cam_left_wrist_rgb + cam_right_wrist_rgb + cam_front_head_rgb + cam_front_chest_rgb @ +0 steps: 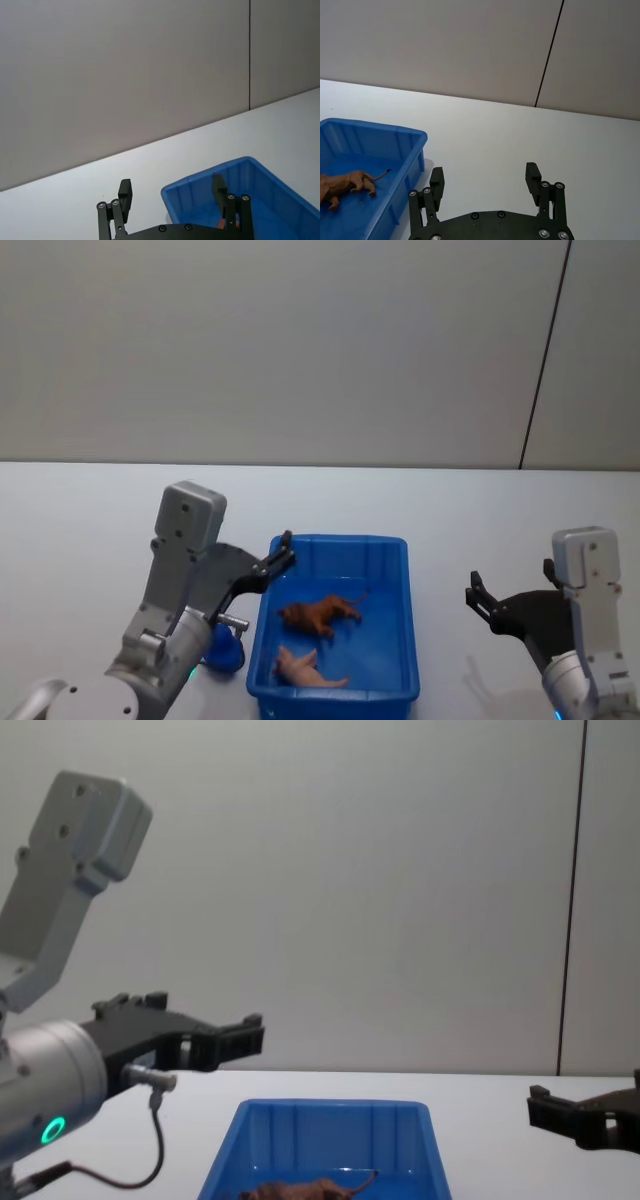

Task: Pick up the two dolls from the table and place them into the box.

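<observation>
The left gripper (pixel 283 552) hangs over the left rim of the box (pixel 408 612), toward its far corner. Its jaws are spread apart and hold nothing. Near the arm's base, just left of the box's near corner, a small blue object (pixel 226 653) sits half hidden; what it is cannot be told.

Both dolls lie inside the box, below and to the right of those jaws. The reddish-brown doll (pixel 320 613) rests on its side near the middle, its long axis running left to right and its thin tail pointing far-right. The pale pink doll (pixel 305 668) lies close to the near wall, also stretched roughly left to right. The two are near each other but apart.

The right gripper (pixel 478 597) hovers over the bare table (pixel 80 540), well right of the box, its jaws likewise released and empty.

The placing looks finished, since no doll is left on the table. The left arm is the nearer one, and in lifting away it has only the box's left rim beneath it to stay clear of.
</observation>
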